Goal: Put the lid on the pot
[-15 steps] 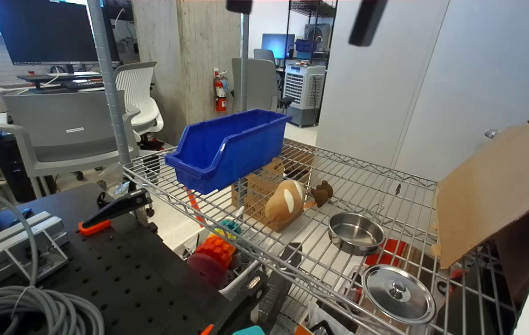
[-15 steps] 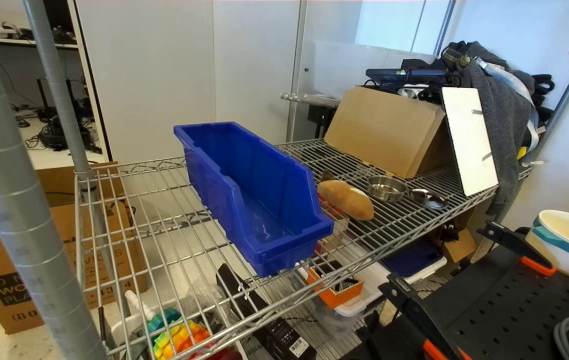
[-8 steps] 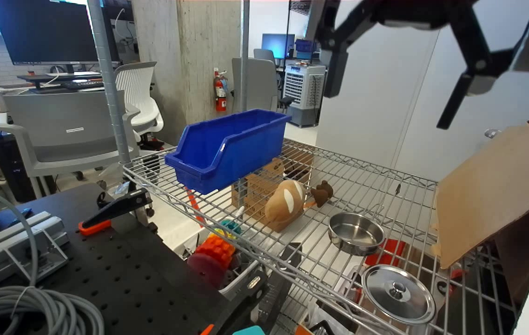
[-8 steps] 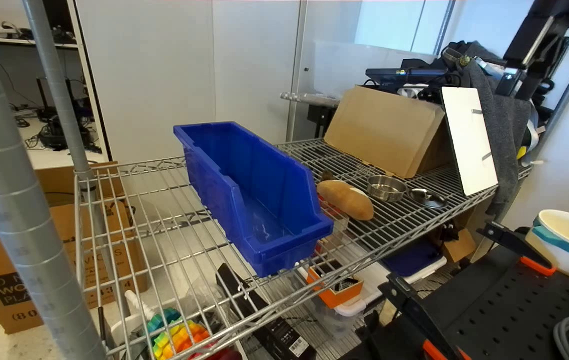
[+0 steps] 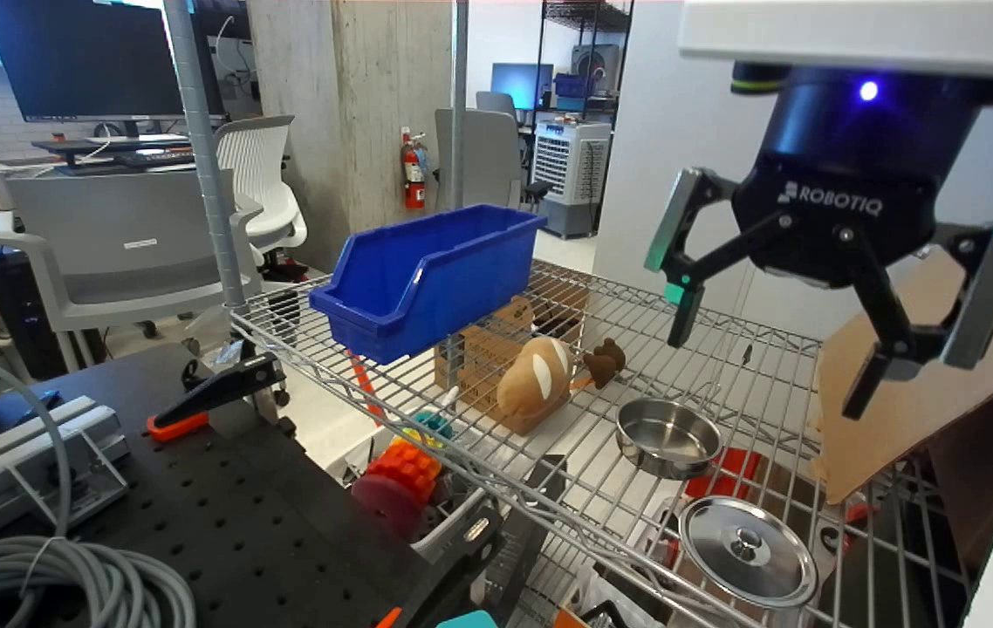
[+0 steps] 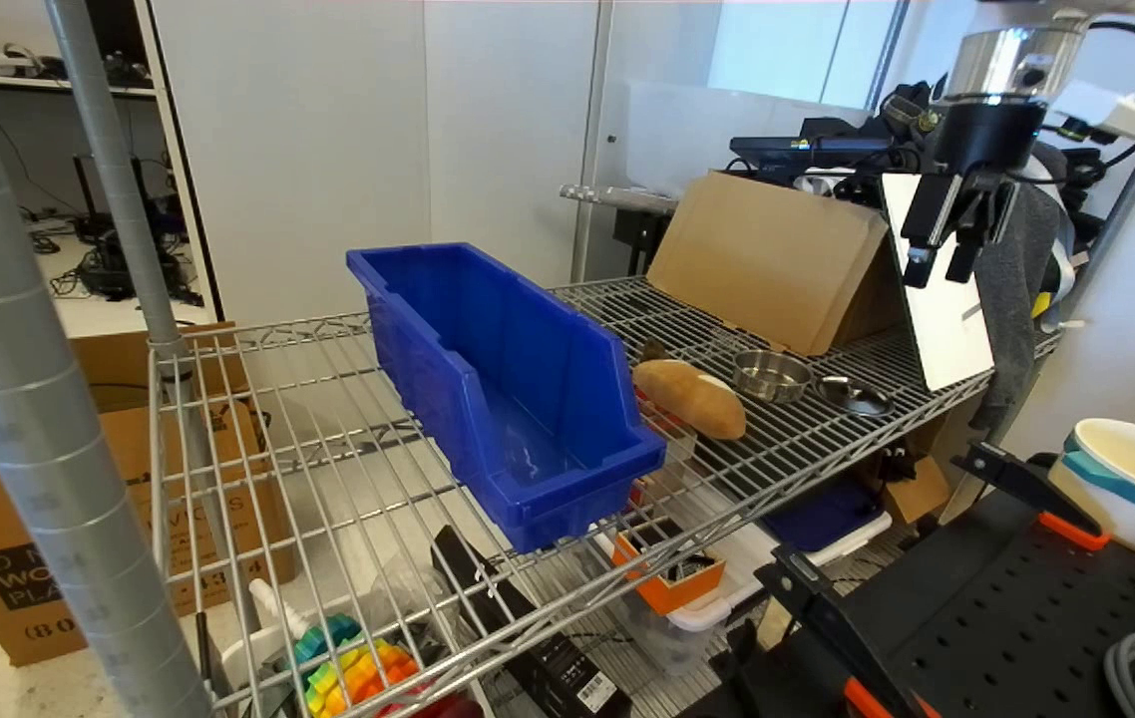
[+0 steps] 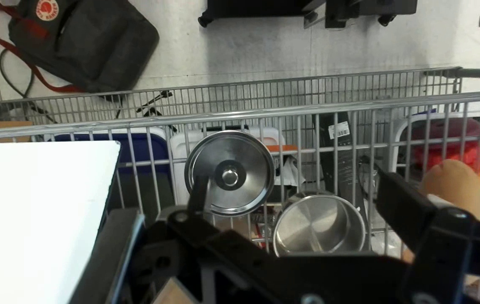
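I'm seeing the silver lid (image 5: 710,528) lying flat on the shelf (image 7: 240,115), knob (image 5: 747,543) up, the open pot (image 5: 669,439) standing upright just beside.

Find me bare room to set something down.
Bare wire shelf lies between the corner posts and blue bin, and between the pot and back rail. Crowded: the row of lid, pot and bread loaf near the cardboard box.

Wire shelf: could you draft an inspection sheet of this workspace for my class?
Surface: wire shelf, an open grid.
Job's things: lid, knob up, beside and apart from the uncovered pot.
Clutter: blue bin, bread-shaped item, small brown item, cardboard and white board on the shelf.
End effector: open, above shelf level; nothing seen in its grasp.
Cables: grey coil on the black perforated table.
Surroundings: office chairs, fire extinguisher, dark backpack.
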Motion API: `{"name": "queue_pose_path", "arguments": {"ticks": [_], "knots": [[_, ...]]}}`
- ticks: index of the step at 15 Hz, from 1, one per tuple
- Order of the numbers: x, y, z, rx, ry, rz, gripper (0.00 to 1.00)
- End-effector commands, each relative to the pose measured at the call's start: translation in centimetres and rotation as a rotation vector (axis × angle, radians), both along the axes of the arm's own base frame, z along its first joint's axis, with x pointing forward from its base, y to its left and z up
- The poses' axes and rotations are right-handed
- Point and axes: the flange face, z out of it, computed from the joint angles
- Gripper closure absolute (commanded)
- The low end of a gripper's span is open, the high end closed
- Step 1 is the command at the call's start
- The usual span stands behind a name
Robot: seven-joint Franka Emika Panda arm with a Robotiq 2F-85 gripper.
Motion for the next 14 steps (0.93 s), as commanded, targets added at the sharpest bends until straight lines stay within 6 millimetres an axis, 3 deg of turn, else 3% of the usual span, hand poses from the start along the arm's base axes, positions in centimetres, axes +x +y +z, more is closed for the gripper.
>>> {"name": "queue_pose_path", "arguments": {"ticks": [1,8,14], "knots": [[2.5,-1.5,-3.8,-0.022,0.004,-0.034,0.00],[3.3,-2.2,-10.9,-0.084,0.022,-0.042,0.00],[5.1,-2.4,-14.1,-0.113,0.020,-0.081,0.00]]}}
